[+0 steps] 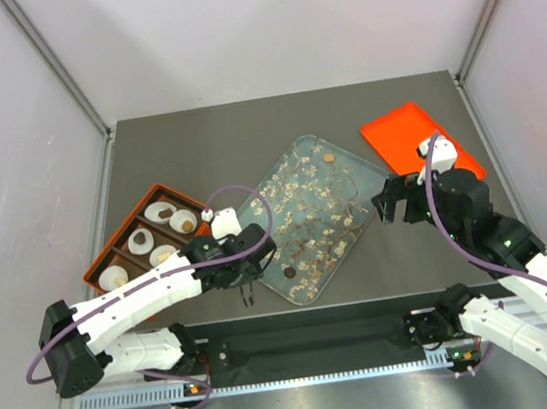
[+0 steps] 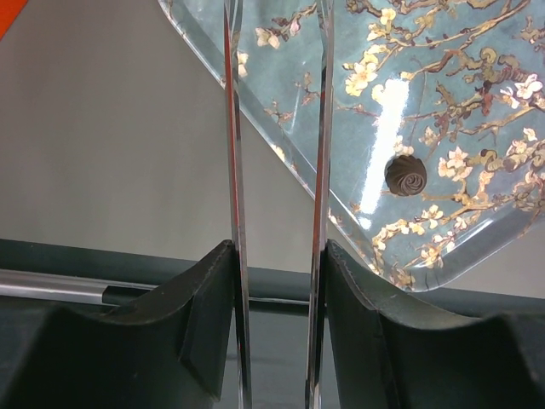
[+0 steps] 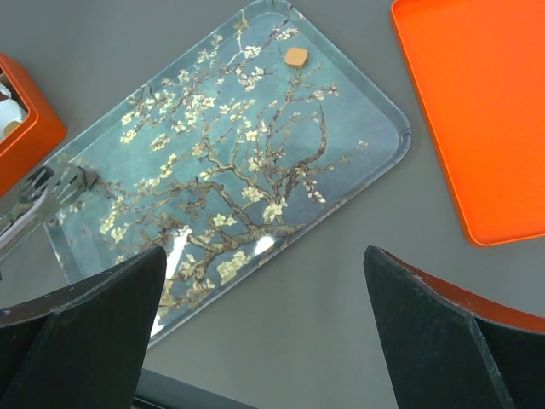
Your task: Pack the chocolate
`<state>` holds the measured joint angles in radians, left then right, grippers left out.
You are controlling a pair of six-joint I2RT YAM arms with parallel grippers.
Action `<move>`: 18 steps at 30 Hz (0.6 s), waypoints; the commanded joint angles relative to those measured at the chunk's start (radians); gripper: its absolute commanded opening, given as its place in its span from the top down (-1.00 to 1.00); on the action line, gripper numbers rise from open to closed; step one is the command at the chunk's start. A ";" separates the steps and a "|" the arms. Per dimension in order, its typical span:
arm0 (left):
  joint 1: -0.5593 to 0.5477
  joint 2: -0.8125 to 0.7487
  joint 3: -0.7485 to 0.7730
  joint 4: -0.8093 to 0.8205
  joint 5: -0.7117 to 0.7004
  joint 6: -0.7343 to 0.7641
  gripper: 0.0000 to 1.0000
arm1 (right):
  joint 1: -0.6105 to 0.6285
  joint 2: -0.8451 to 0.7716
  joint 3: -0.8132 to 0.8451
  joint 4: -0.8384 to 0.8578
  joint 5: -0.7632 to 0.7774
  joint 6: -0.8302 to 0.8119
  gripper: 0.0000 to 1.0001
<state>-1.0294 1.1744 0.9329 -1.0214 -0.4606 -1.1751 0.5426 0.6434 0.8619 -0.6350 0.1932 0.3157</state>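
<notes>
At your far left the brown box (image 1: 101, 273) sits on the bench (image 2: 102, 153), its compartments lined with white paper cups (image 1: 114, 277), and at least three of them look to have a chocolate inside, though from overhead they are too small to be sure of. Next along, your left fingers (image 2: 213, 290) are clamped on a pair of tweezers (image 2: 234, 170), whose two thin blades run straight up the wrist view and cross the near edge of the clear blossom-printed tray (image 2: 477, 247). The move I expect turns on this: the round dark chocolate (image 2: 405, 175) lies on the tray to the right of both blades, apart from them, so you would need to shift the tweezers right to straddle it. Being round, it has no long axis to line up with. Your left arm is clearly the nearer one. The tweezer tips are cut off at the top of the wrist view, so you cannot tell how far they reach. Further right, a caramel-coloured piece (image 3: 295, 57) rests near the tray's far end, and the busy print could hide others. Your right fingers (image 3: 128, 290) stand spread wide and empty above bare bench, between the tray and the flat orange tray (image 3: 477, 128).
</notes>
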 commanded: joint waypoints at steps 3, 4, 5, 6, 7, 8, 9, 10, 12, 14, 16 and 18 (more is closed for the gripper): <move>-0.003 -0.009 0.023 0.044 -0.015 0.037 0.01 | 0.017 -0.013 0.019 0.041 -0.003 0.002 -0.99; -0.004 -0.010 0.029 0.046 -0.015 0.041 0.01 | 0.016 -0.011 0.020 0.041 -0.006 0.003 -1.00; -0.004 -0.012 0.044 0.046 -0.015 0.046 0.01 | 0.017 -0.010 0.019 0.041 -0.006 0.002 -1.00; -0.003 -0.012 0.050 0.047 -0.016 0.052 0.00 | 0.017 -0.013 0.022 0.041 -0.006 0.002 -1.00; -0.004 -0.012 0.052 0.049 -0.015 0.058 -0.01 | 0.017 -0.013 0.022 0.041 -0.005 0.002 -0.99; -0.003 -0.012 0.053 0.059 -0.012 0.064 -0.01 | 0.016 -0.014 0.020 0.040 -0.005 0.002 -0.99; -0.003 -0.009 0.052 0.061 -0.010 0.069 -0.01 | 0.017 -0.016 0.022 0.041 -0.005 0.000 -0.99; -0.004 -0.007 0.049 0.063 -0.010 0.069 -0.02 | 0.017 -0.017 0.020 0.040 -0.005 0.002 -0.99; -0.003 0.001 0.043 0.075 -0.006 0.078 -0.02 | 0.017 -0.019 0.019 0.041 -0.003 0.002 -1.00; -0.003 0.007 0.034 0.084 -0.006 0.084 -0.02 | 0.017 -0.021 0.019 0.040 -0.005 0.002 -1.00; -0.003 0.011 0.032 0.086 -0.019 0.081 -0.02 | 0.017 -0.022 0.020 0.041 -0.005 0.000 -1.00; -0.003 0.016 0.032 0.081 -0.035 0.069 -0.01 | 0.016 -0.021 0.023 0.041 -0.005 -0.003 -0.99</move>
<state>-1.0294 1.1839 0.9459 -0.9775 -0.4618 -1.1080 0.5426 0.6300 0.8619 -0.6334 0.1898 0.3157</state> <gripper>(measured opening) 0.514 0.996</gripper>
